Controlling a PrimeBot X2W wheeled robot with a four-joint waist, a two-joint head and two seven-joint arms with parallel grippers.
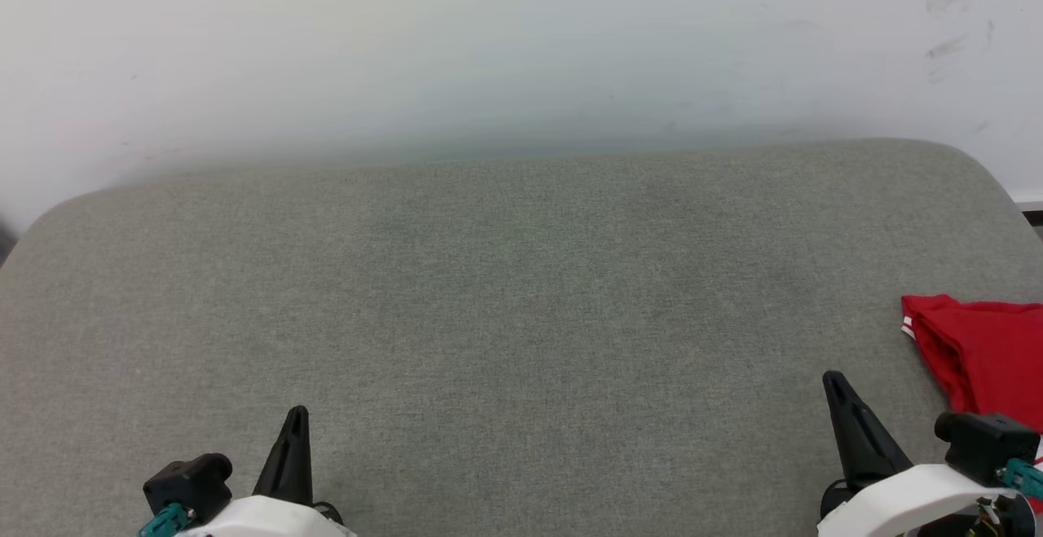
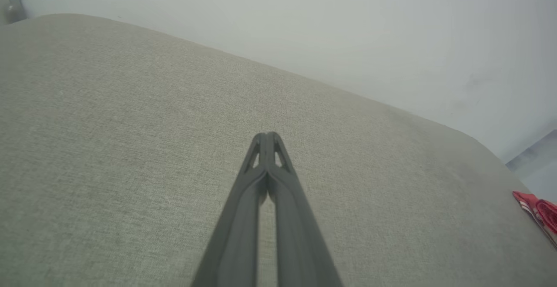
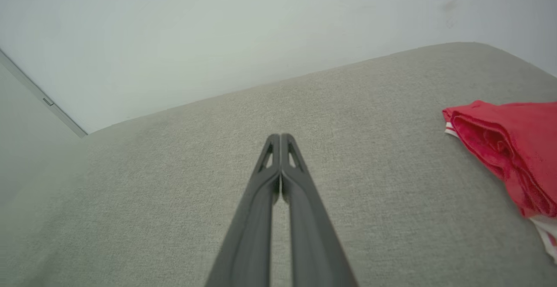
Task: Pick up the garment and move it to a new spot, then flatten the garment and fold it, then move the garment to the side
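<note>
Rightward, folded garment (image 1: 982, 349), woven cushion (image 1: 521, 317)

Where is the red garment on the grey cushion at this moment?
In the head view the garment lies bunched at the right edge of the grey cushion, just right of the right tool.

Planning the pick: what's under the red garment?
The garment rests directly on the grey cushion. White trim peeks out beneath its red folds; lower layers are covered.
</note>
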